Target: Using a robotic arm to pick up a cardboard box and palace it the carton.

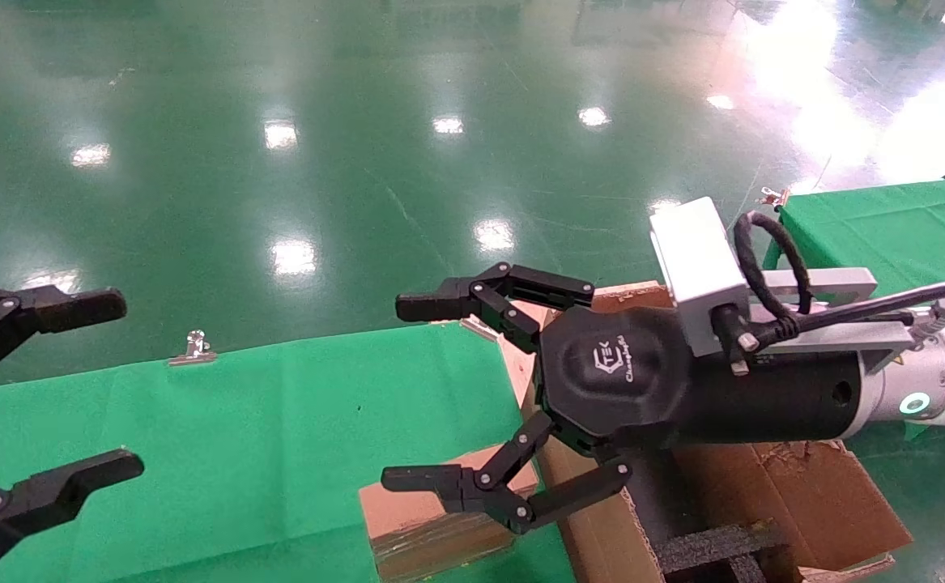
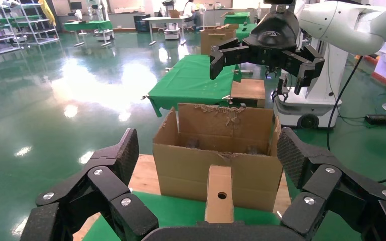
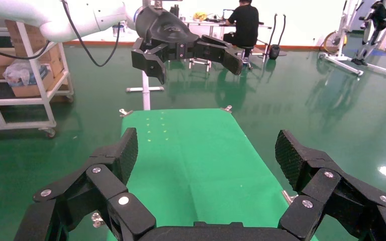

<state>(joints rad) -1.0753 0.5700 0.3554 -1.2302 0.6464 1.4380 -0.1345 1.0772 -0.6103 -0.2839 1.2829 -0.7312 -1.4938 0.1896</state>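
Observation:
The small cardboard box (image 1: 432, 518) lies on the green cloth beside the carton (image 1: 804, 494). In the left wrist view the box (image 2: 219, 193) lies flat with its round hole facing up, right in front of the carton (image 2: 181, 160). Black foam (image 1: 715, 546) shows inside the carton. My right gripper (image 1: 402, 393) is open and empty. It hovers above the box and the carton's near edge, and shows high over the carton in the left wrist view (image 2: 261, 52). My left gripper (image 1: 122, 385) is open and empty at the far left, over the cloth.
The green cloth table (image 1: 261, 421) has a metal clip (image 1: 191, 348) on its far edge. A second green table (image 1: 893, 223) stands at the right. The carton rests on a wooden board (image 2: 143, 173). Glossy green floor lies beyond.

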